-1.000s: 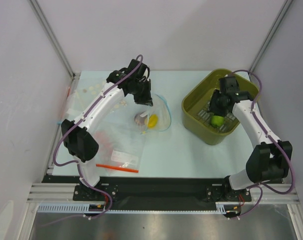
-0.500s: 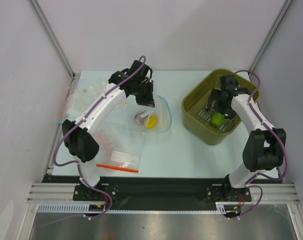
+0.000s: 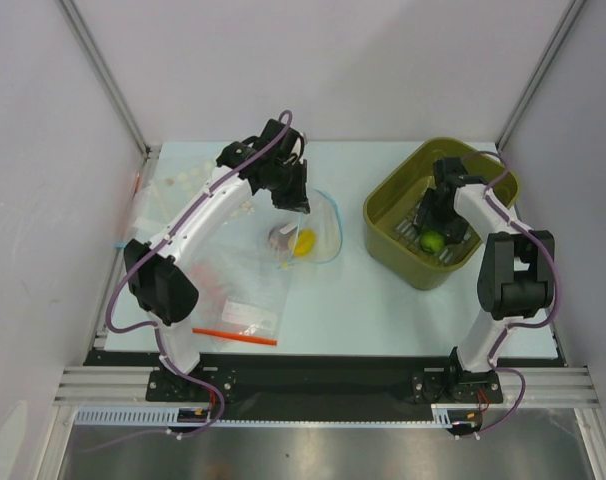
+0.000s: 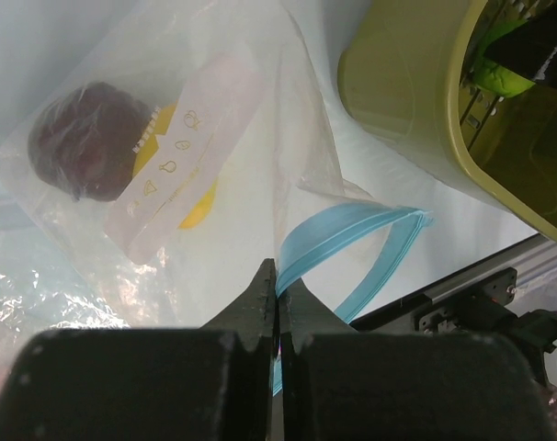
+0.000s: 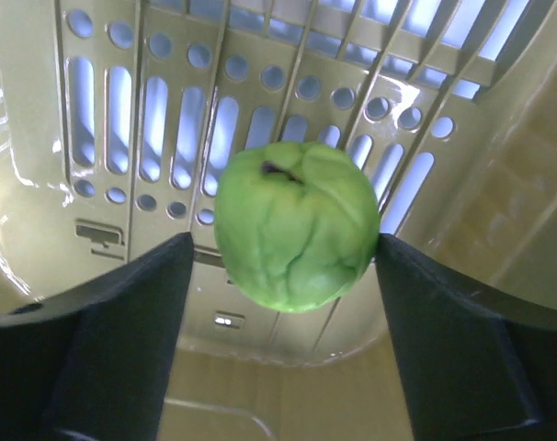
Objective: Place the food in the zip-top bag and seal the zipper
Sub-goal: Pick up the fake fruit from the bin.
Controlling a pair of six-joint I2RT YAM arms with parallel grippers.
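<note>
The clear plastic bag lies with its mouth held up just beside the olive-green plastic tub. Its long side runs away from the tub, and its open mouth points at the tub. The thin light blue zipper strip stands open in a loop. The left claw is pressed together, pinching that strip. 2 toy fruits sit deep in the bag, a dark red round one and a yellow one. The bright green round fruit is inside the tub. The right claw is spread wide, with 1 finger on each side of the fruit.
</note>
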